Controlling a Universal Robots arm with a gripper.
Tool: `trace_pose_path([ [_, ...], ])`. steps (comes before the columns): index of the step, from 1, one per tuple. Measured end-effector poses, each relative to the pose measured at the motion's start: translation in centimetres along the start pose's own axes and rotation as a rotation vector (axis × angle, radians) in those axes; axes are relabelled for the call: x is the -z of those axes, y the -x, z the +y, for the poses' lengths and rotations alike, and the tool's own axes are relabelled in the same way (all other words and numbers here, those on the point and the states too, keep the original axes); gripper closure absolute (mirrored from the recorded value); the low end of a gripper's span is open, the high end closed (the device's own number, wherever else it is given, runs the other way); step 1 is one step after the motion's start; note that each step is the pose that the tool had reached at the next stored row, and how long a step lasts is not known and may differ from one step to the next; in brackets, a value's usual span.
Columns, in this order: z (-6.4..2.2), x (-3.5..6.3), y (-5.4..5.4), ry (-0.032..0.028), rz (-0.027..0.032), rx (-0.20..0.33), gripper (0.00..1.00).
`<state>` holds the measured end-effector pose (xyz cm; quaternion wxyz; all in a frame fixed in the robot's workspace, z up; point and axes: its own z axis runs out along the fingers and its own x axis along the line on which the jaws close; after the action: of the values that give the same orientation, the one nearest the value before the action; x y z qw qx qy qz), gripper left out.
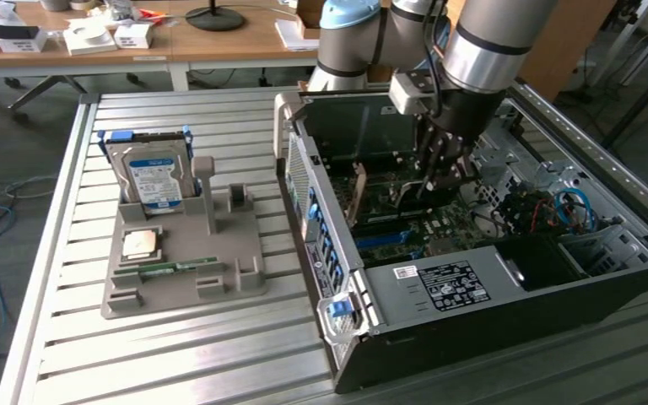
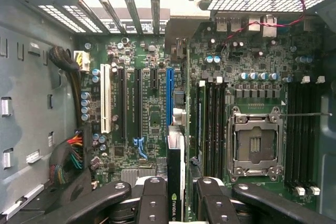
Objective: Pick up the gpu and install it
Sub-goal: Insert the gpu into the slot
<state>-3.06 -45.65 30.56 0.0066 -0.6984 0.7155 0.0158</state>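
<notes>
My gripper reaches down into the open computer case, over the motherboard. Seen from the wrist, the gripper is shut on the gpu, a thin card seen edge-on between the two black fingers. The card's metal bracket end reaches toward the rear slot openings. It runs alongside the long blue slot. I cannot tell whether its lower edge sits in a slot. In the exterior view the gpu stands upright under the fingers.
A grey holder on the slatted table carries a hard drive, a processor chip and a memory stick. Inside the case are a processor socket, memory slots and cable bundles. A desk stands behind.
</notes>
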Motion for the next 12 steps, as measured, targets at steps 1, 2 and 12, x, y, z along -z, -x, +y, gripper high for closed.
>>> trace_pose_path([
  [1,0.00,-0.03,0.00,-0.0005,0.0000,0.000,0.74],
  [2,0.01,-0.06,0.00,-0.0011,0.0001,0.001,0.74],
  [12,0.19,-0.27,-0.01,-0.0021,-0.0003,0.002,0.74],
])
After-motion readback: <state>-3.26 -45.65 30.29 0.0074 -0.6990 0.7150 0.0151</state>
